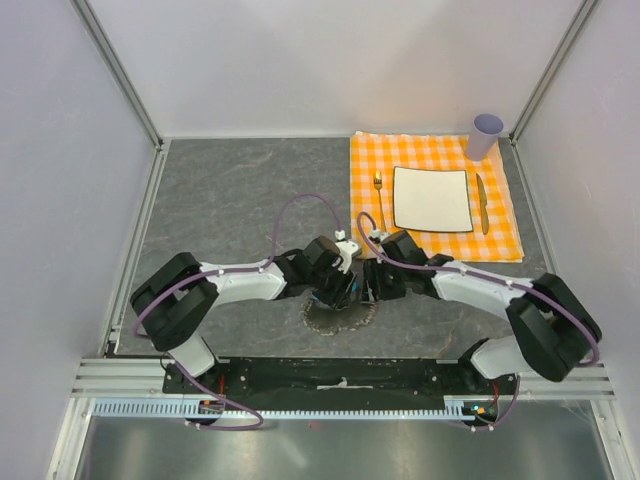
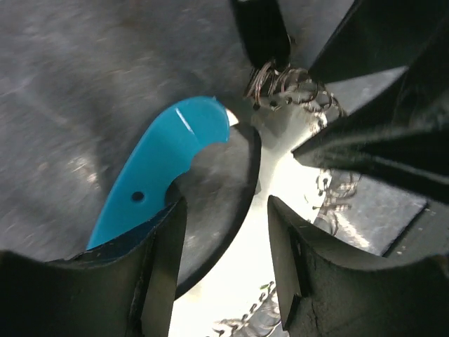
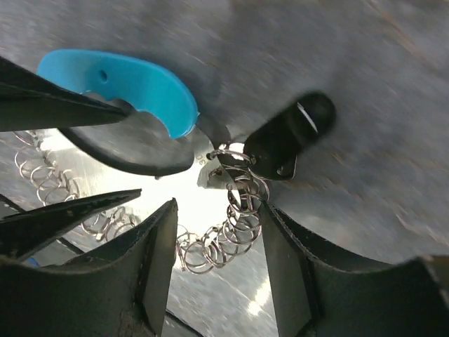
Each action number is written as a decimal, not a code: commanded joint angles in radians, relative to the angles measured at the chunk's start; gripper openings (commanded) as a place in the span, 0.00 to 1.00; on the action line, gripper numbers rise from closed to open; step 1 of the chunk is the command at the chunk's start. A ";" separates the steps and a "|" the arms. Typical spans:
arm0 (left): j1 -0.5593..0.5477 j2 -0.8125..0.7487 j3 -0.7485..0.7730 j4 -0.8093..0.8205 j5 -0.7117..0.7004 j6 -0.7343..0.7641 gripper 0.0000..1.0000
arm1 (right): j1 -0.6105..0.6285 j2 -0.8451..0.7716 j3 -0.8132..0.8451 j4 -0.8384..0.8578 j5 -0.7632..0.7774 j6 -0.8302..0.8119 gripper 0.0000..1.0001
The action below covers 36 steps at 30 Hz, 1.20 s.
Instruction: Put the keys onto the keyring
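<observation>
The task looked unfinished. The keyring (image 3: 217,242), a chain of small wire loops, lay on the grey desk (image 1: 230,190) near its near edge, about midway between left and right. Its bright-blue tag (image 3: 126,84) lay across the open side of the curved chain, with the black fob (image 3: 287,144) at one end. No keys could be picked out with any certainty. A small pale metal piece (image 3: 209,175) beside the fob may have been one, but whether it was threaded on could not be told. By that reading, the threading itself remained to be done.

Both arms reached inward and low, meeting nose to nose over the chain. The left pincer (image 2: 226,203) pointed right with its fingers apart. The blue tag's end ran beneath one finger (image 2: 158,274), though nothing looked clamped. The right pincer (image 3: 216,207) faced it from the right, also spread, with the loops lying in the gap between its fingers and gripping nothing.
</observation>
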 commanded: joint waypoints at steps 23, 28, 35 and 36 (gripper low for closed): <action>0.117 -0.289 -0.174 0.009 -0.267 -0.063 0.61 | 0.152 -0.116 0.026 0.069 0.147 -0.118 0.45; 0.118 -0.169 -0.077 -0.054 -0.344 -0.040 0.61 | 0.152 -0.108 0.023 0.089 0.174 -0.107 0.43; 0.115 -0.062 0.004 -0.125 -0.398 0.014 0.61 | 0.152 -0.125 0.000 0.130 0.172 -0.115 0.44; 0.114 -0.049 0.021 -0.135 -0.398 0.020 0.61 | 0.152 -0.123 -0.003 0.132 0.172 -0.116 0.44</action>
